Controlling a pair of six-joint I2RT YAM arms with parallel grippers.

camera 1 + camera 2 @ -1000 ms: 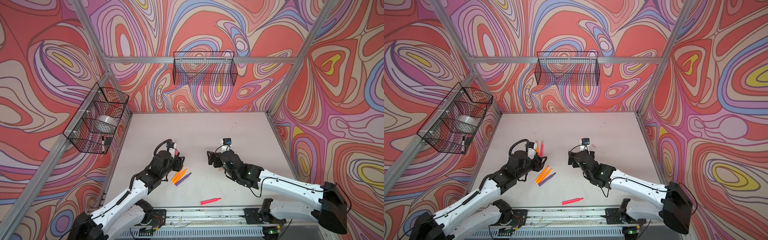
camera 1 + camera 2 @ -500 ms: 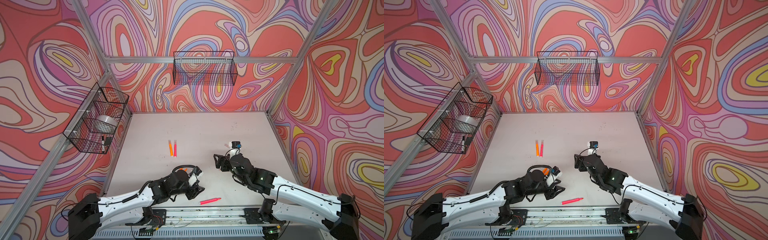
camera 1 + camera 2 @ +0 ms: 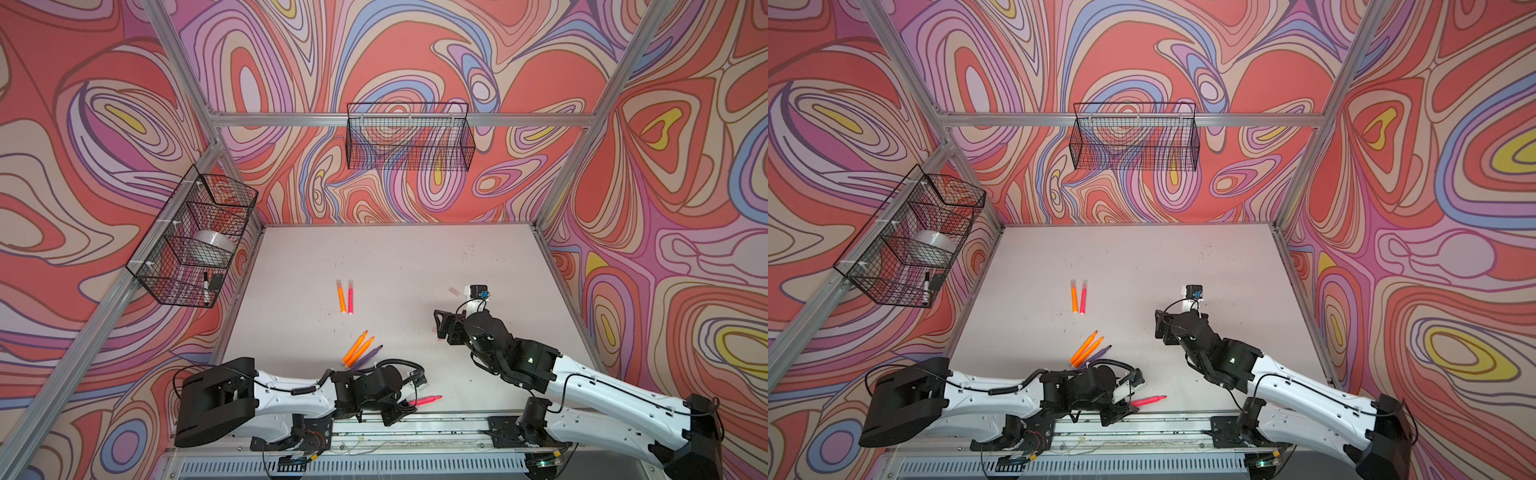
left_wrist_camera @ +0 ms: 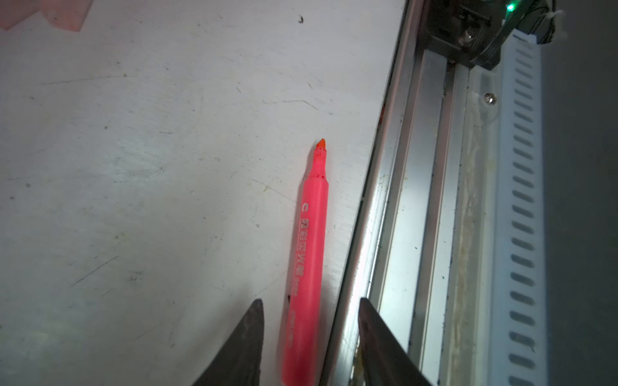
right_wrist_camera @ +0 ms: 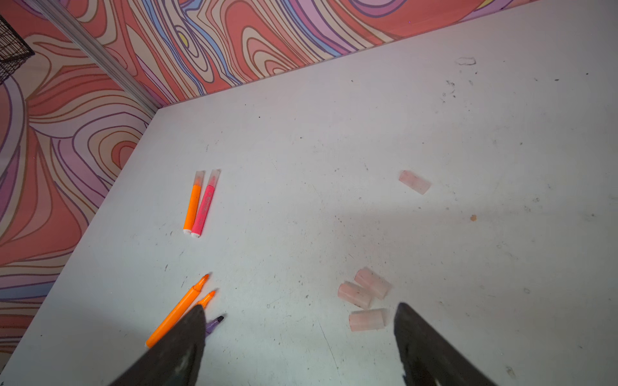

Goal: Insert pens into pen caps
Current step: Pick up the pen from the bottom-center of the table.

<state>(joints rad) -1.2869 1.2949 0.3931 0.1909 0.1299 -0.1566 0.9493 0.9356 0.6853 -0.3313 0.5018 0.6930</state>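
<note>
Your left gripper [image 4: 310,300] straddles the uncapped pink pen [image 4: 309,240] at the near edge of the table [image 4: 133,167], jaws apart and clear of the barrel. The barrel's white printing, a C-shaped mark above Chinese characters, is too blurred to read. Your right gripper [image 5: 299,305] hangs wide open and empty above three loose pen caps [image 5: 366,320]; a fourth cap [image 5: 414,182] lies well apart.

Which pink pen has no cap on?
The pink pen lying by the left hand: its tip is bare. The other pink pen, farther back, wears a cap.
</note>
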